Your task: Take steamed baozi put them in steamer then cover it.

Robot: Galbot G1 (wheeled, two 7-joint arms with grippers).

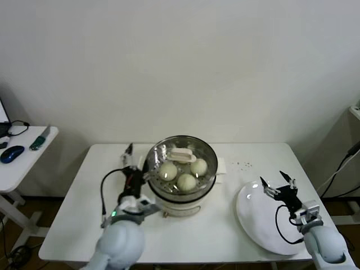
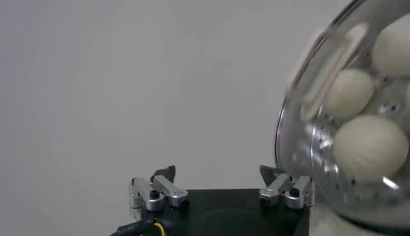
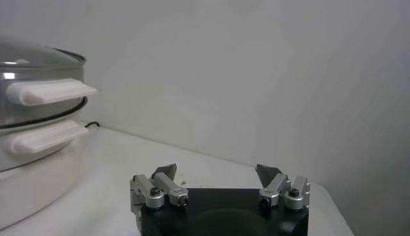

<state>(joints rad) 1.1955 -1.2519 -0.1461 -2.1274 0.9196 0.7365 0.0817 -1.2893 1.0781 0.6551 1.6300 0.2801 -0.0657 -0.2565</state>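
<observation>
Overhead head view (wrists low, close)

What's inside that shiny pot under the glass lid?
Through the glass lid, three baozi show inside the steamer. The lid's cream handle covers the spot behind them, so a fourth may sit hidden there.

A white desk (image 1: pixel 73 214) is filling the lower middle of the frame, a white plate (image 1: pixel 259 222) lying at lower right; at far left, a side table (image 1: pixel 22 163) is carrying a blue mouse (image 1: pixel 12 153)
</observation>
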